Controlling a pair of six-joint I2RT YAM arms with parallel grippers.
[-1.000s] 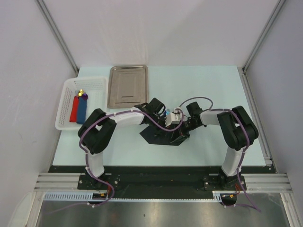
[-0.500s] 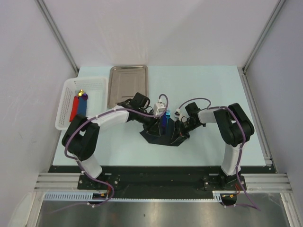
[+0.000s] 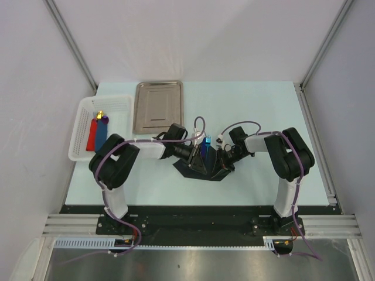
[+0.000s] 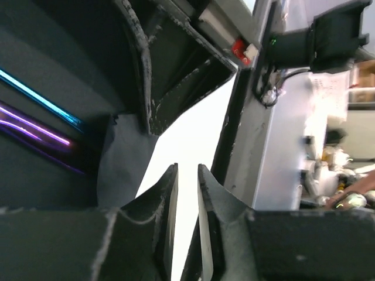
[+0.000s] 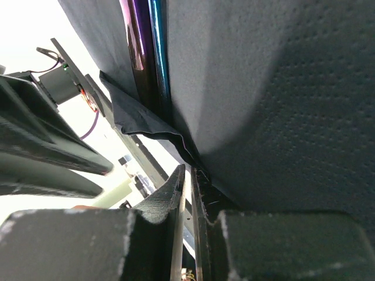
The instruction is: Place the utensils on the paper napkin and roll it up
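The black paper napkin [image 3: 199, 171] lies at mid table, its right part lifted and folded over. The blue utensil [image 3: 205, 147] pokes out of its far side. My right gripper [image 3: 220, 159] is shut on the napkin's right edge; in the right wrist view [image 5: 188, 170] the napkin [image 5: 281, 88] arches over the blue [image 5: 158, 47] and purple utensils [image 5: 137, 41]. My left gripper [image 3: 197, 158] is raised a little at the napkin's left side. In the left wrist view [image 4: 187, 170] its jaws stand a narrow gap apart, empty, beside a napkin flap [image 4: 120, 164], the blue [image 4: 35, 93] and the purple utensil [image 4: 35, 126].
A shiny steel tray [image 3: 158, 107] lies at the back, left of centre. A white basket [image 3: 79, 126] at far left holds flat red [image 3: 92, 136] and blue [image 3: 101, 136] pieces. The two wrists are close together over the napkin.
My left arm has risen a little over the napkin. The right gripper has held still on the napkin's right edge.
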